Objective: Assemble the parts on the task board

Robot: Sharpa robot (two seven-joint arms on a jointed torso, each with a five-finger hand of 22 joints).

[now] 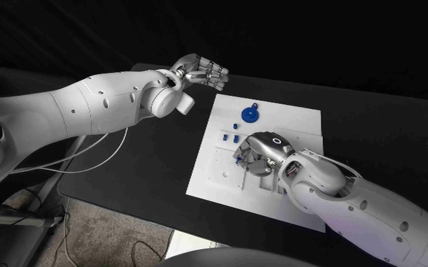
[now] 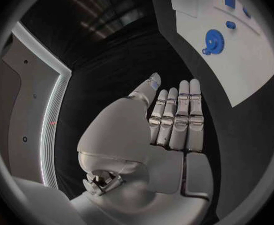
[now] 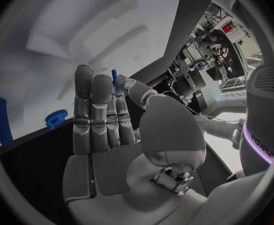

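Pinching a small blue part [image 3: 114, 78] over the task board [image 1: 299, 118] middle, right hand [image 1: 258, 156] could drop or misseat it w/ fingers blocking view; left hand [image 1: 201, 72] empty, fingers straight, off board's far-left corner.

The head view looks down from above on the black table [image 1: 133, 174] and the white task board [image 1: 303, 125]. The left wrist view sits close behind the left hand [image 2: 174, 125] and faces along its fingers toward the board [image 2: 237, 60]. The right wrist view sits close behind the right hand [image 3: 106, 120], very near the board [image 3: 37, 75]. All three views share the board.
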